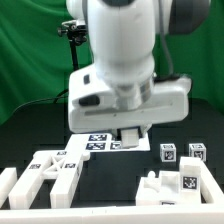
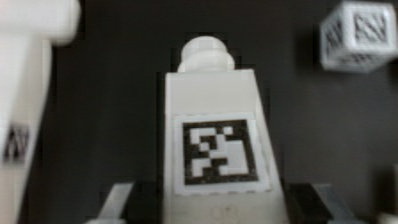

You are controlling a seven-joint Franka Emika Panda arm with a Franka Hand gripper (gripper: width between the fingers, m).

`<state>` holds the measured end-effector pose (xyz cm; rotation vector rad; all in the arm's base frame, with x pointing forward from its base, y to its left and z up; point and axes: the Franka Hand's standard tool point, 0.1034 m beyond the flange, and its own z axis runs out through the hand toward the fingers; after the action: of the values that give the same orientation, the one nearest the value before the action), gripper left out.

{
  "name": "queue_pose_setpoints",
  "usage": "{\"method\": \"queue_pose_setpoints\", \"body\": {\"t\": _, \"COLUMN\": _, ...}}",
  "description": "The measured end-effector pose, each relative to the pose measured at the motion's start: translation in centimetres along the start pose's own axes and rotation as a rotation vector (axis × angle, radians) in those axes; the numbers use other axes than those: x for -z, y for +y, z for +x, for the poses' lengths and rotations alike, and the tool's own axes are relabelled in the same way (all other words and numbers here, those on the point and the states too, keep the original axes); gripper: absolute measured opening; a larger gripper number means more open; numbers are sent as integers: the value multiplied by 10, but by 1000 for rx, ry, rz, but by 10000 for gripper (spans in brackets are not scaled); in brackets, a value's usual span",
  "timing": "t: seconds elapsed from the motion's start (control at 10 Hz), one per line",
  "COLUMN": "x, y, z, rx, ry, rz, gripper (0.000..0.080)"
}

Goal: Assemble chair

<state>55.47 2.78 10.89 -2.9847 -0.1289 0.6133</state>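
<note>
My gripper (image 2: 217, 203) is closed around a white bar (image 2: 214, 110) of the chair. The bar has a black-and-white tag on its face and a rounded peg (image 2: 205, 50) at its far end. The dark fingers (image 2: 128, 203) press against both of its sides. In the exterior view the gripper (image 1: 130, 135) hangs under the large white arm at the middle of the black table, with the bar just showing below it. Other white chair parts lie loose: a tagged group (image 1: 55, 168) at the exterior view's left and a notched block (image 1: 172, 186) at its right.
Two small tagged cubes (image 1: 167, 152) (image 1: 197, 151) stand at the exterior view's right; one cube (image 2: 361, 30) shows in the wrist view. A long white slab (image 2: 27, 90) lies beside the bar. The marker board (image 1: 98, 142) lies under the gripper. A green backdrop stands behind.
</note>
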Motion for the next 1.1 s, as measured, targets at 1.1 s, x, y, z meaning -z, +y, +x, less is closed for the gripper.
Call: {"method": "queue_pose_setpoints", "body": {"t": 1.1, "x": 45, "y": 3, "z": 42, "rx": 9, "ry": 804, "rz": -116, "gripper": 287}}
